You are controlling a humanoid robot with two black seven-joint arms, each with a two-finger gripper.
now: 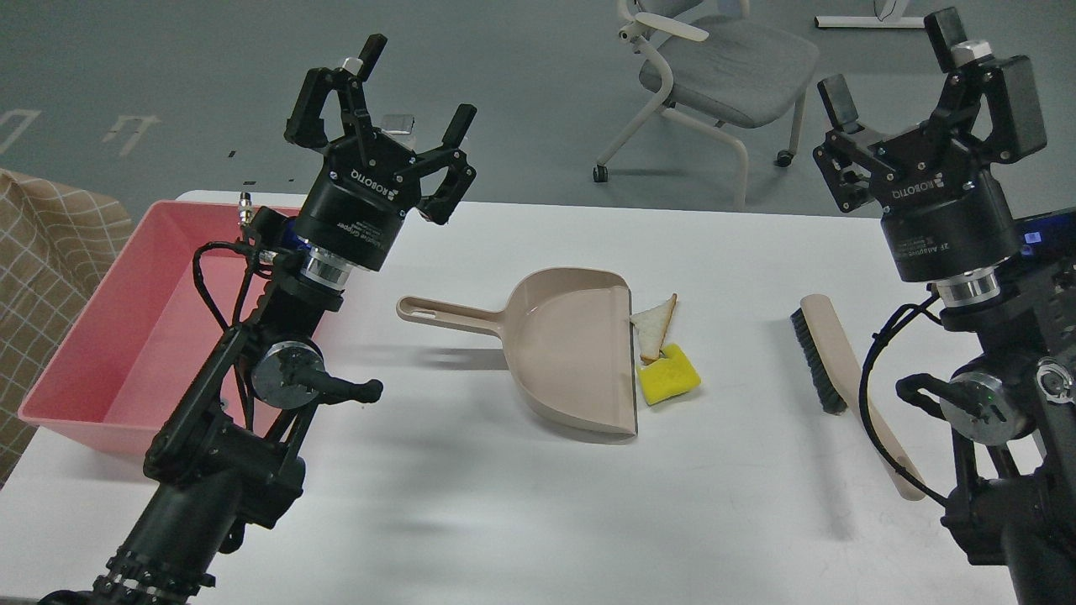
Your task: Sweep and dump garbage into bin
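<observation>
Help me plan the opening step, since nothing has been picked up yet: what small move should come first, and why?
Probably lower the right gripper onto the brush and grasp its handle. Both grippers hang open and empty above the table. The bread slice and yellow block lie just outside the dustpan mouth, so sweeping them in needs the brush, which lies on the right arm's side.

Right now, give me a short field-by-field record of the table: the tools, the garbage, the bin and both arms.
bin: pink tub at the table's left edge, nothing visible inside
dustpan: beige, centre of table, handle pointing left, open lip facing right
garbage: bread slice and yellow block, both at the dustpan's lip, not yet in the pan
brush: lying flat to the right of the garbage, untouched
left gripper: raised, jaws open, empty
right gripper: raised, jaws open, empty
</observation>
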